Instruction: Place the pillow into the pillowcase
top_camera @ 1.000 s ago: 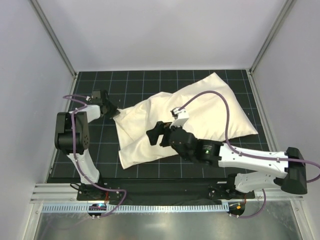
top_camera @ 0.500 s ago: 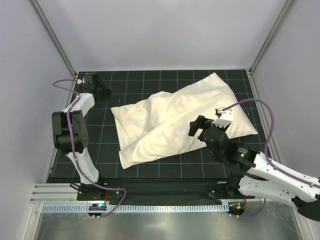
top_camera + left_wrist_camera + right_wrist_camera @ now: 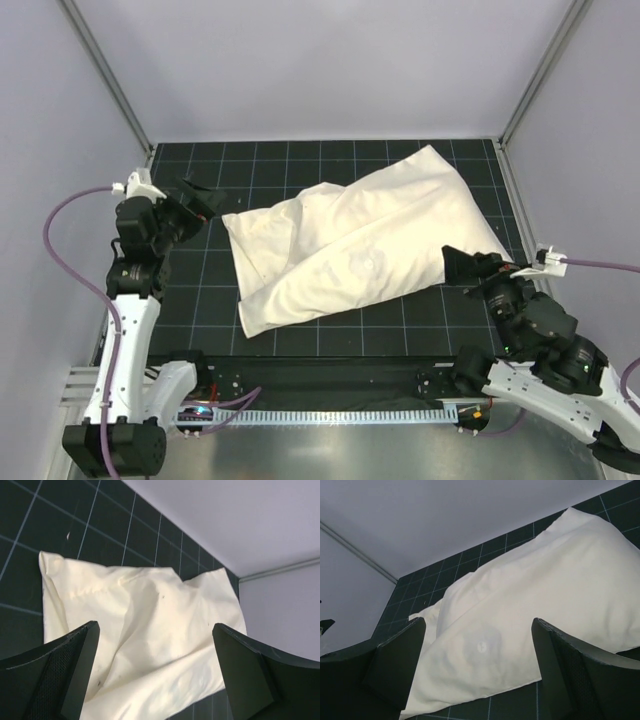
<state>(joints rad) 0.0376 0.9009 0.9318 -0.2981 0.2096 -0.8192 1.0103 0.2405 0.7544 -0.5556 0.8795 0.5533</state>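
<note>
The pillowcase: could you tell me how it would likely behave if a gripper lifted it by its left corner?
The pillowcase looks thin and creased at its left end, so it would probably fold and drape limply. Its right part bulges, so it may drag as dead weight. Lying flat, it should not roll.

Overhead camera looks down, wide; 2 wrist cameras sit lower, closer, facing inward from opposite sides; all 3 share the pillowcase (image 3: 350, 240).
</note>
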